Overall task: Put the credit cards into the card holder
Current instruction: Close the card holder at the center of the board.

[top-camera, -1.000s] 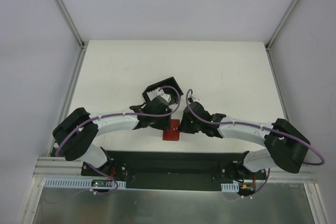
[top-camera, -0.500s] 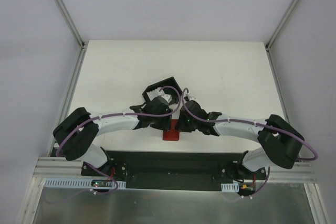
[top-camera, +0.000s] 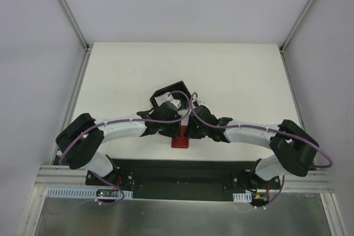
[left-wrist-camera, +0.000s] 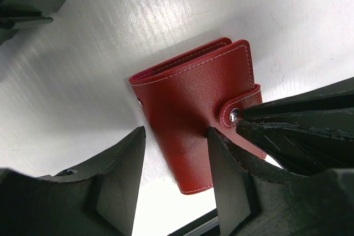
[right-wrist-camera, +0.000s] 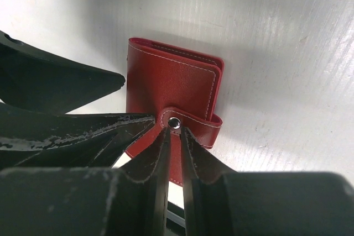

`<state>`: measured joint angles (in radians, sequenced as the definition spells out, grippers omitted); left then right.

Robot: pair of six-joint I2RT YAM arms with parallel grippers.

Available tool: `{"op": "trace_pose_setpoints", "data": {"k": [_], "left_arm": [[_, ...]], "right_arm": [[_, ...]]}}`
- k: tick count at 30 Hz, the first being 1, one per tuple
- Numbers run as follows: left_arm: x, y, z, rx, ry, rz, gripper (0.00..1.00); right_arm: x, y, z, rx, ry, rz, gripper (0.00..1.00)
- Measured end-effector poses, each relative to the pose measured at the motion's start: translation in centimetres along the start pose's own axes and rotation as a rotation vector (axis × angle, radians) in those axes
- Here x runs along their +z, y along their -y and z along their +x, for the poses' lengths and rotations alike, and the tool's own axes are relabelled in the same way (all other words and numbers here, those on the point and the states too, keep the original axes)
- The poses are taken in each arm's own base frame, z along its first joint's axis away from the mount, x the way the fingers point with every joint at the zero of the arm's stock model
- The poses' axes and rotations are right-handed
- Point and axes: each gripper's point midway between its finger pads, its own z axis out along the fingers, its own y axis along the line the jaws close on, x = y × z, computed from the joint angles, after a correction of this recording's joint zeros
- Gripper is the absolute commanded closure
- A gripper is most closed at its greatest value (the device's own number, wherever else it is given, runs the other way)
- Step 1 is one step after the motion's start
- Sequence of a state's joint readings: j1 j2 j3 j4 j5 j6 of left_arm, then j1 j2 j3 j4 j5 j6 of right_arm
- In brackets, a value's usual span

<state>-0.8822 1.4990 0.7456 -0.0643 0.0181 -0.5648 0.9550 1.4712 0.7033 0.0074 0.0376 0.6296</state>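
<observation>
The card holder (left-wrist-camera: 193,98) is a red wallet lying closed on the white table, its tab snapped down. It also shows in the top view (top-camera: 180,141) and the right wrist view (right-wrist-camera: 166,84). My left gripper (left-wrist-camera: 176,136) is open, its fingers (left-wrist-camera: 124,175) standing either side of the wallet's near end, with bare table between the left finger and the wallet. The right gripper (right-wrist-camera: 175,131) is almost closed, a thin slit between its fingers, tips resting at the metal snap (right-wrist-camera: 174,122) with nothing clamped. The credit cards are out of view.
A black open-sided box (top-camera: 171,95) stands just beyond the two grippers, which meet at the middle (top-camera: 182,125) of the table near its front edge. The black base plate (top-camera: 177,172) runs along that edge. Framed walls close in the left and right sides.
The right arm has swung left, bringing its gripper over the wallet's snap, jaws narrowing slightly. The left arm and the wallet have stayed put.
</observation>
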Motion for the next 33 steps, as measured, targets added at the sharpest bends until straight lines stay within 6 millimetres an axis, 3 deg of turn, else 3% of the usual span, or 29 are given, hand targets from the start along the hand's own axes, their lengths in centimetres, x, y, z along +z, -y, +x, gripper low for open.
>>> {"op": "trace_pose_setpoints", "data": {"k": [17, 25, 33], "left_arm": [[0.0, 0.0, 0.0, 0.000, 0.000, -0.001, 0.52], [0.0, 0.0, 0.0, -0.001, 0.000, -0.001, 0.52], [0.0, 0.0, 0.0, 0.000, 0.000, 0.000, 0.51]], "right_arm": [[-0.3, -0.6, -1.4, -0.028, 0.010, 0.004, 0.85], [-0.1, 0.0, -0.9, -0.034, -0.011, 0.034, 0.84], [-1.7, 0.3, -2.3, -0.021, 0.039, 0.018, 0.84]]}}
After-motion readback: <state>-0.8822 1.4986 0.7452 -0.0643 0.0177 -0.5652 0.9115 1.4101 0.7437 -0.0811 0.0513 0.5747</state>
